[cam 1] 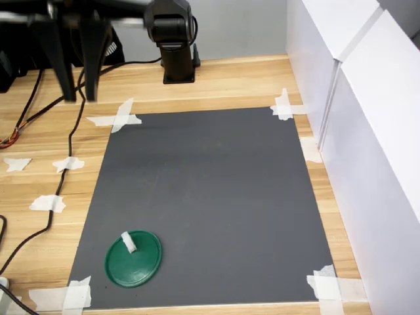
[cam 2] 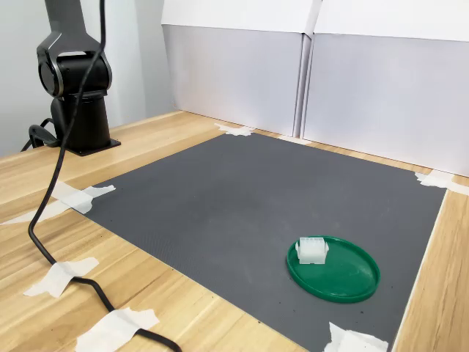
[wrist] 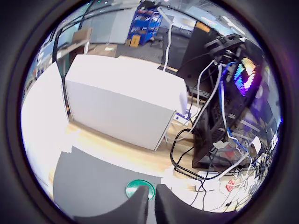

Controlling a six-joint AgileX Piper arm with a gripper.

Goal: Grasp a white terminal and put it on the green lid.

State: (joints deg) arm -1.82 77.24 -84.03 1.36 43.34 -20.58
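Gripper [wrist: 150, 205] fingers stood nearly together, holding nothing, raised high above a dark grey mat [cam 1: 210, 190] taped to a wooden table [cam 1: 223, 79] beside white panels [cam 2: 308, 81]. The small white terminal [cam 2: 311, 250] lay on the round green lid [cam 2: 338, 273] near the mat's corner.

The white terminal [cam 2: 311, 250] lies on the dark green lid [cam 2: 344, 275]; mat [cam 1: 210, 197] is plain dark grey, counter [cam 1: 230, 79] light wood.

I can read no text, label, brand or number in any view; the glowing screen [wrist: 246, 74] in my wrist view shows only coloured blur; nothing printed is legible to me.
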